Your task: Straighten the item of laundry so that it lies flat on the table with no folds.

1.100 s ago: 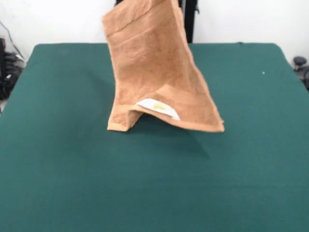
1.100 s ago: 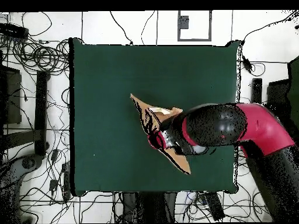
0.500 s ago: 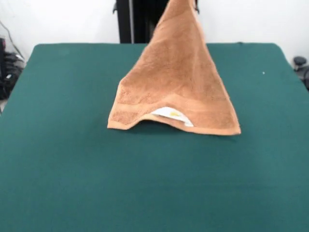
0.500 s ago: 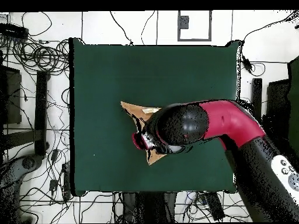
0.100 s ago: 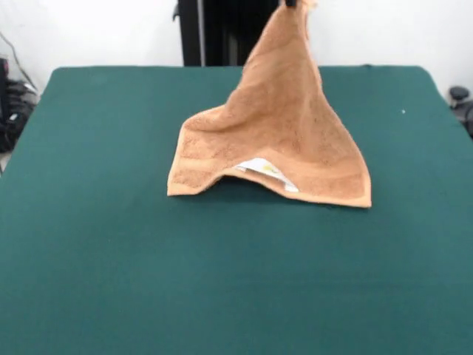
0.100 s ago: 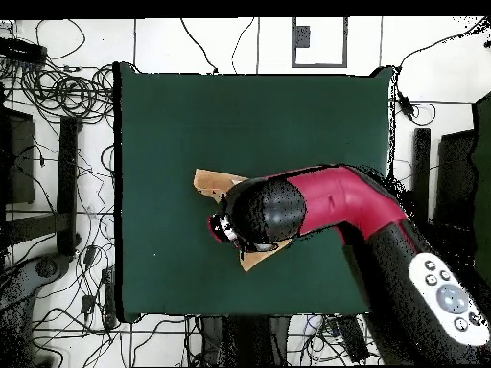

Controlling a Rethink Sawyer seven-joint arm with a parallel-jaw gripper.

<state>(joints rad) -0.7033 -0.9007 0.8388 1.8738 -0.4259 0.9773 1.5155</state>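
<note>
The big rectangular table w/ plain dark green felt-like cover fills most of the front view; in the overhead view it is a dark green rectangle w/ many cables on the floor around it. The red and black robot arm comes from the lower right in the overhead view and reaches over the middle of the table, its round black head covering most of the cloth below. The small tan-orange terry-cloth towel is about at the table centre, a bit toward the far side in the front view. It is lifted by one corner, so it makes a tent-like cone shape: the top point goes up to the picture's top edge, and the bottom hem rests on the green cloth, w/ the left corner and the right corner both touching the table. The hem arches up between them, and a small white label w/ a yellow mark shows under this arch. A woven band stripe runs along the lower edge. The gripper shows only as a dark bit at the top edge, at the towel's peak; it holds the raised corner pinched.
</note>
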